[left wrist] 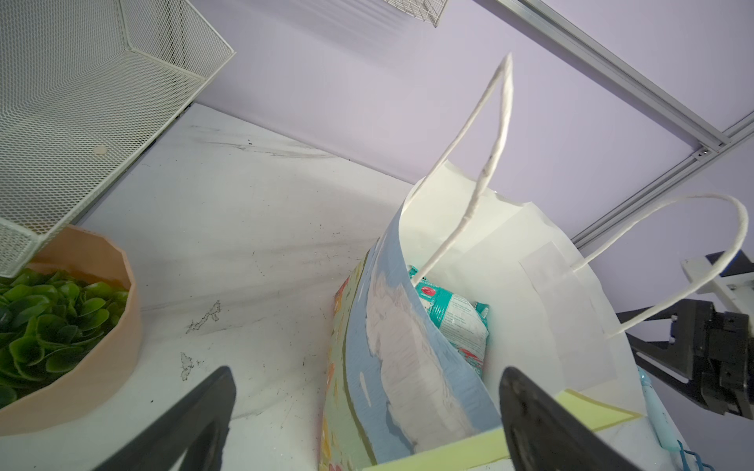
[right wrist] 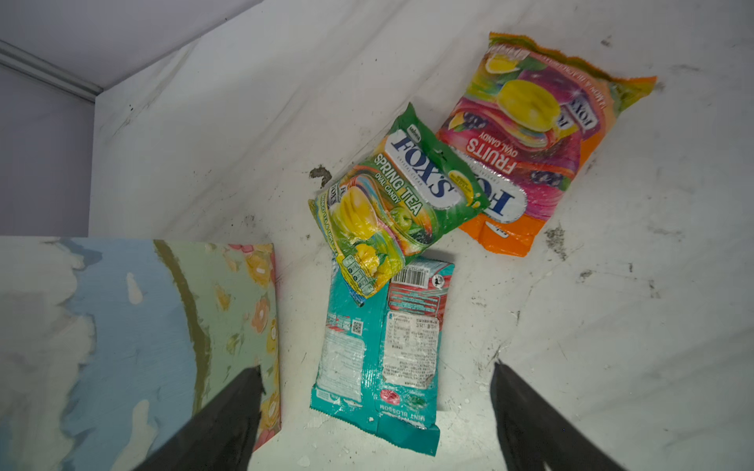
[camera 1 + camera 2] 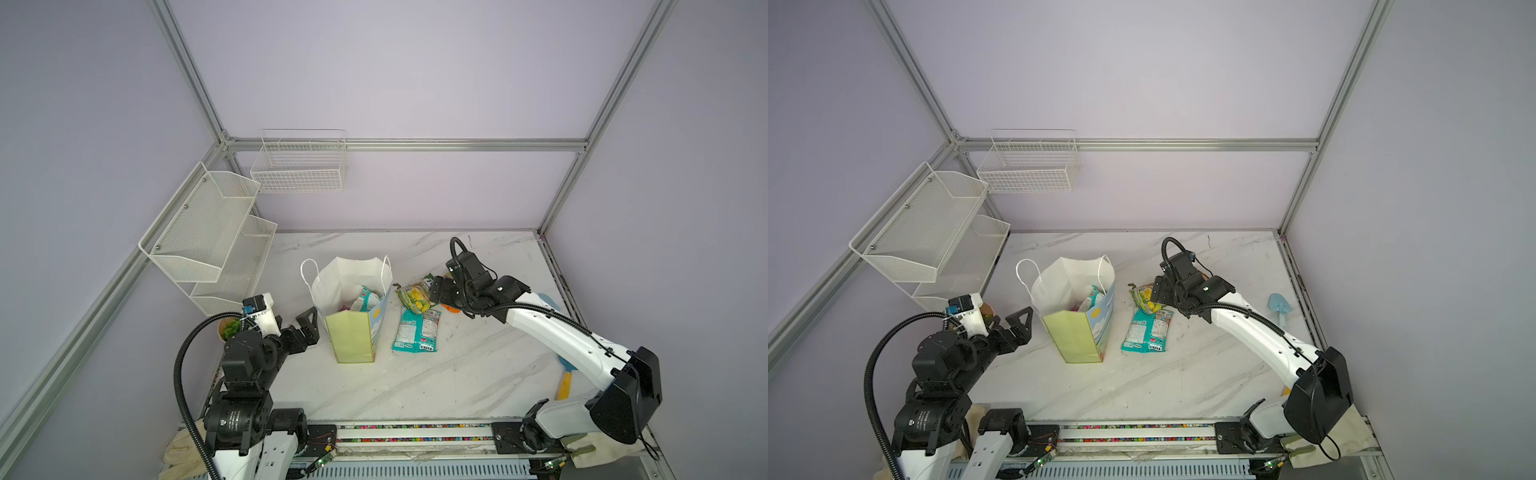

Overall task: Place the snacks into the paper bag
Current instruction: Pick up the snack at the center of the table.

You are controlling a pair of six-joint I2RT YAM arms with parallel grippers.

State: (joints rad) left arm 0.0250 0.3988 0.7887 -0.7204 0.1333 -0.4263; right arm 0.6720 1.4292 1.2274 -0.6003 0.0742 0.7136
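White marble-look table (image 3: pixel 457 374) is seen carrying the whole scene. The paper bag (image 3: pixel 351 336) (image 3: pixel 1077 336) is stood upright left of the middle, its mouth open and its pale green side panel turned to the near edge.

The left gripper (image 3: pixel 309 328) is placed just left of the bag, by its near-left corner. Its fingers (image 1: pixel 212 399) are spread wide and nothing is pinched. Whether the paper is touched cannot be told.

The right gripper (image 3: pixel 434 291) is held right of the bag, over the loose snacks. Its fingers (image 2: pixel 240 391) are also spread apart, and no packet is gripped.

Three packets are laid on the table right of the bag. The teal-white packet (image 3: pixel 417 330) (image 2: pixel 379 359) is laid flat nearest the bag. In the right wrist view it is framed between the two fingertips, apart from both. Its far end is overlapped by the green-yellow packet (image 3: pixel 413 297) (image 2: pixel 391 204). The orange-pink packet (image 2: pixel 530 142) is partly covered by the green-yellow one on that one's right, and in both top views it is mostly hidden under the right gripper.

A second teal-white packet (image 3: pixel 365 299) (image 1: pixel 453 318) is seen inside the bag, leaned against its right wall.
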